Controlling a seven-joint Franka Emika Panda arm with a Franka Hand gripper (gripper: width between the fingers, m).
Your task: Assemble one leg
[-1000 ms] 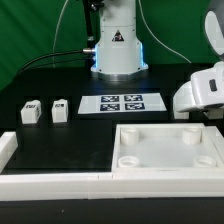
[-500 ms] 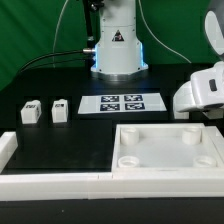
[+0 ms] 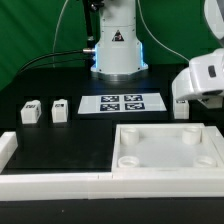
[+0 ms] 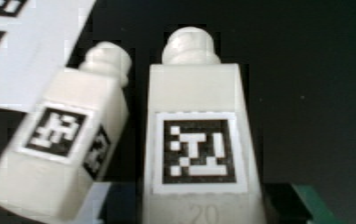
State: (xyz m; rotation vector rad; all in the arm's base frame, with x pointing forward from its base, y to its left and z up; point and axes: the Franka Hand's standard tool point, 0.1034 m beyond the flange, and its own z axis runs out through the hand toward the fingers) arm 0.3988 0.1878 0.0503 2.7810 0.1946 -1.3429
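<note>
One leg [image 4: 200, 130] and its twin [image 4: 65, 135] fill the wrist view, bases cut off; the gripper [image 3: 198, 104] is partly open, stopped on something it's holding.

The surface [image 3: 50, 85] is black against a green backdrop [image 3: 30, 30]. The panel [image 3: 165, 150] is plain white, and the marker board [image 3: 122, 102] is white with four black-and-white square tags. In the wrist view a white leg [image 4: 196, 95] and a second white leg [image 4: 77, 100] each bear a blocky black-and-white square tag.
</note>
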